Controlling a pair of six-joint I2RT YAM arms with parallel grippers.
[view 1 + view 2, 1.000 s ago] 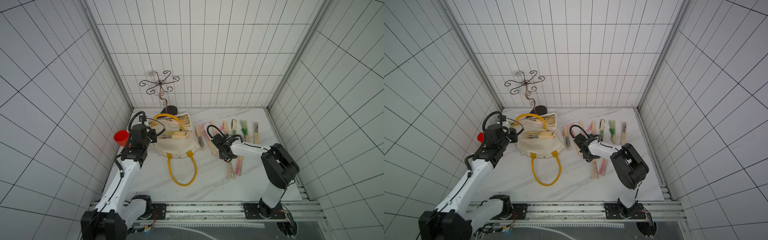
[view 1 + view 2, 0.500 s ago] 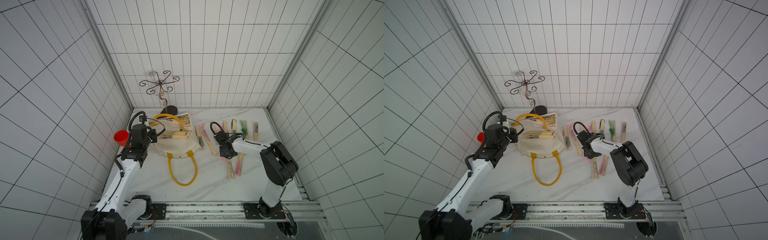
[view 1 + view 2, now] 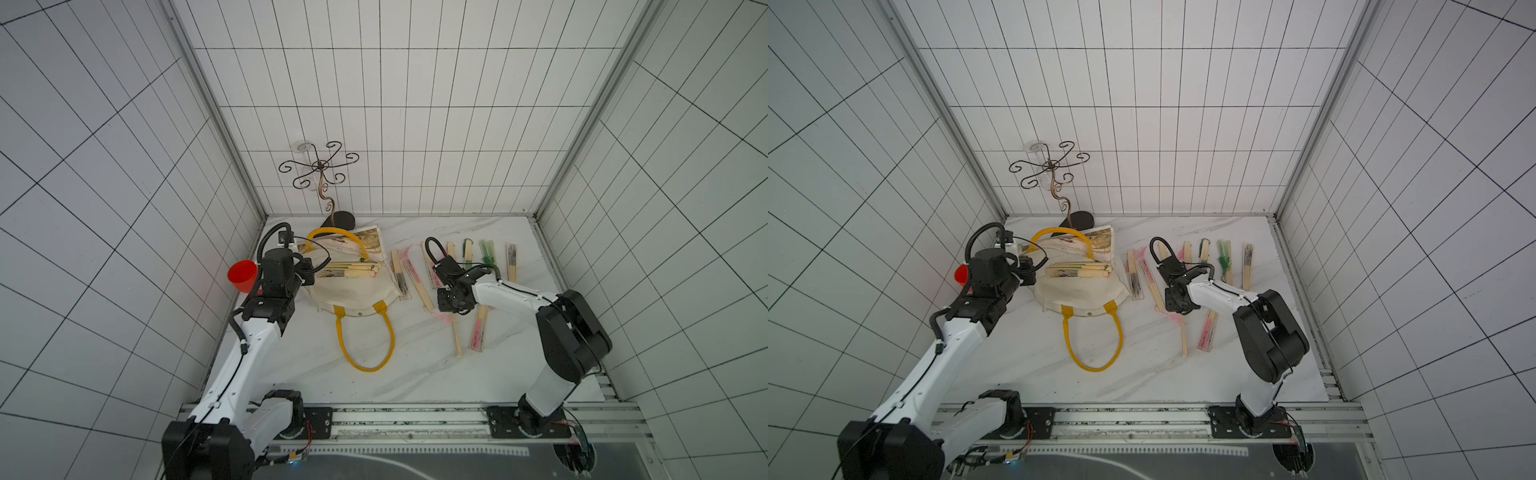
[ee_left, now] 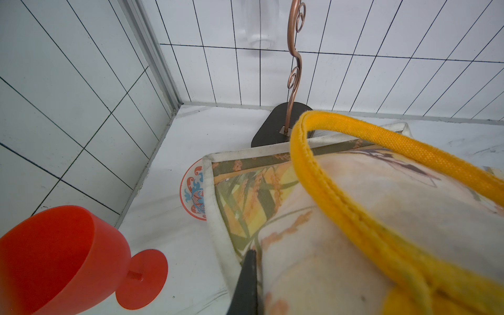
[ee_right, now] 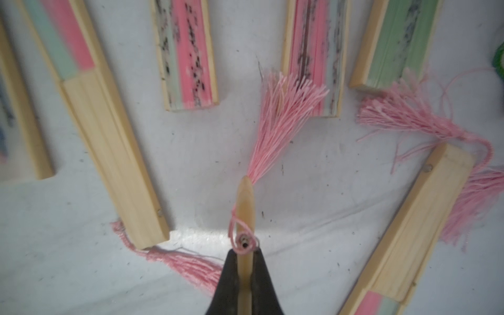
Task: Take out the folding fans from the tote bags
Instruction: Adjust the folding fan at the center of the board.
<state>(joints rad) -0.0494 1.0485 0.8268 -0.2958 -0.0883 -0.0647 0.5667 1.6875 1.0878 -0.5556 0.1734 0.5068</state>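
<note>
Right tool (image 5: 245,253) clamped on slim bamboo folding fan (image 5: 244,207), edge-on, pink tassel (image 5: 283,114) splayed. Left tool (image 4: 252,261) pinched shut on cream printed tote bag (image 4: 381,185).

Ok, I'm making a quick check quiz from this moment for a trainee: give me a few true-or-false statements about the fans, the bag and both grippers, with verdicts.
1. Several fans lie in the mouth of the tote bag. True.
2. The right gripper hangs open over the table. False: it is shut on the rivet end of a pink-tasselled fan.
3. The left gripper holds a fan. False: it is shut on the bag's edge.
4. One yellow handle lies flat on the table. True.
</note>
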